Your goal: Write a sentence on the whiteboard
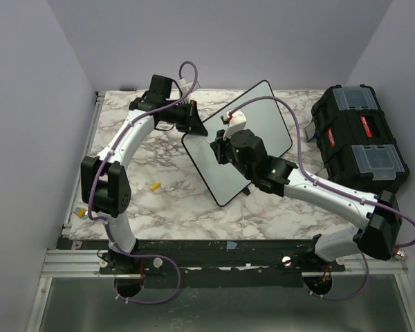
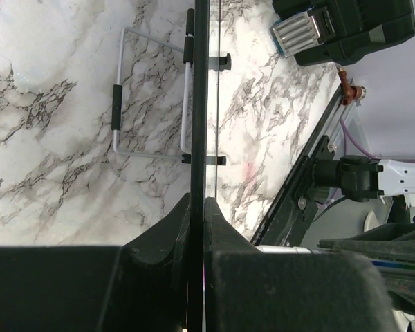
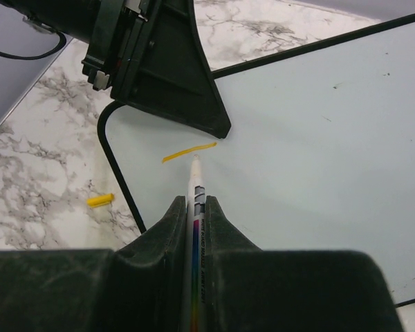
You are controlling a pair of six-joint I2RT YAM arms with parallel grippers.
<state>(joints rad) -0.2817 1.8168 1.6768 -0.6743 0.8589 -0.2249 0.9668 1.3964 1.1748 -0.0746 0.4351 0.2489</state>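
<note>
Top view, one large flat white black-rimmed whiteboard [image 1: 252, 135] mid-table between two arms, one black plastic toolbox [image 1: 360, 138] far right, one small yellow cap [image 1: 155, 185] on marble, left wrist view, left gripper [image 2: 198, 202] clamped on whiteboard rim, right wrist view, right gripper [image 3: 194, 205] clamped on one white marker [image 3: 196, 181], tip at one short yellow stroke [image 3: 188, 152].

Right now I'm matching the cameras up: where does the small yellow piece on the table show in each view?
Top external: the yellow piece lies on the marble, left of the whiteboard.
Left wrist: not in it.
Right wrist: at the left, just outside the board's black rim.
Shared landmark: the whiteboard, edge-on in the left wrist view.
</note>
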